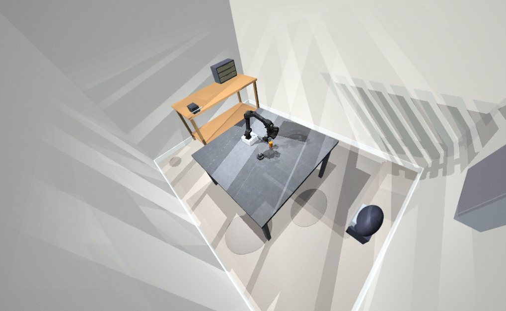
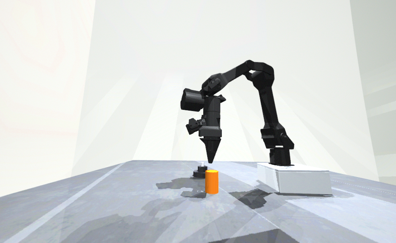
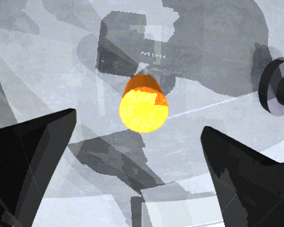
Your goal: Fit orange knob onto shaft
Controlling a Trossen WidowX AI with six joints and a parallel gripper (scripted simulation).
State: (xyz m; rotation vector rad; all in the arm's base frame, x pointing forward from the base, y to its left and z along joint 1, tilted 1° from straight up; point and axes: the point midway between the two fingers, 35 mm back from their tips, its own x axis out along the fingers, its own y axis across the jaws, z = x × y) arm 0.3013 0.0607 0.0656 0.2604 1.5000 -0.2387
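Note:
The orange knob (image 1: 270, 144) (image 2: 211, 181) (image 3: 143, 107) stands upright on the grey table (image 1: 247, 181), apart from the pedestal. The round dark pedestal (image 1: 259, 156) (image 2: 199, 172) (image 3: 277, 87) carries the short silver shaft (image 2: 202, 164), which is bare. In the wrist view the pedestal sits at the right edge. My gripper (image 2: 210, 160) (image 3: 141, 124) is open and empty. It hangs straight above the knob with a clear gap below the fingertips. The knob's hole is hidden underneath it.
The arm's white base block (image 2: 294, 179) (image 1: 249, 140) stands on the table to the right of the knob. A wooden shelf table (image 1: 216, 94) with a grey drawer box (image 1: 224, 70) stands beyond the table's far edge.

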